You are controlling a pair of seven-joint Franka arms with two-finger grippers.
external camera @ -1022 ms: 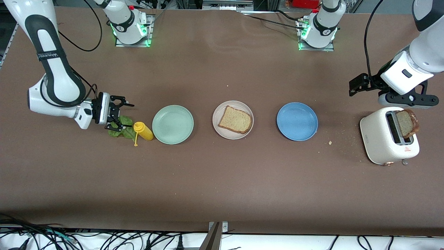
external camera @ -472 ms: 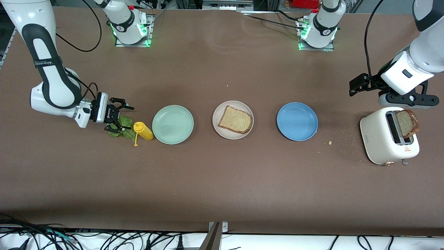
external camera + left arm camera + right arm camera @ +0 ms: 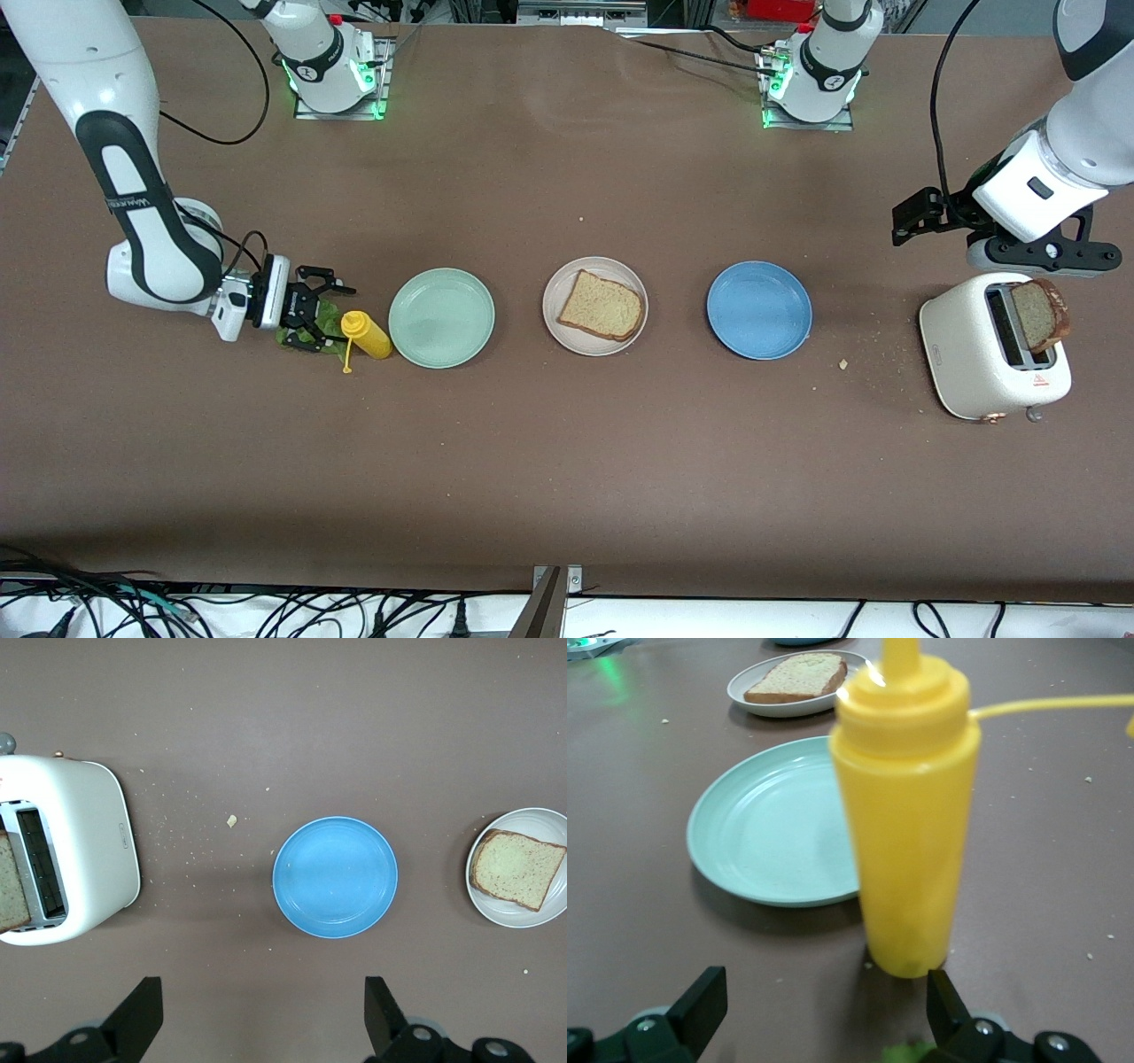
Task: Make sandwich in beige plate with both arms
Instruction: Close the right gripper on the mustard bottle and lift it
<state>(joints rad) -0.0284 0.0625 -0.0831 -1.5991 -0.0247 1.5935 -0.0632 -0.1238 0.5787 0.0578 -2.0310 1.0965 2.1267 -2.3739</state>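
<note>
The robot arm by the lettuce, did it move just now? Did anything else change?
Yes. The right gripper dropped lower onto the lettuce leaf beside the yellow mustard bottle, fingers open, nothing held yet. The left gripper waited, open, above the toaster. The bread slice on the beige plate stayed put.

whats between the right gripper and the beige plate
In the front view, the yellow squeeze bottle and then the mint-green plate lie between the right gripper, low over the lettuce, and the beige plate.
</note>
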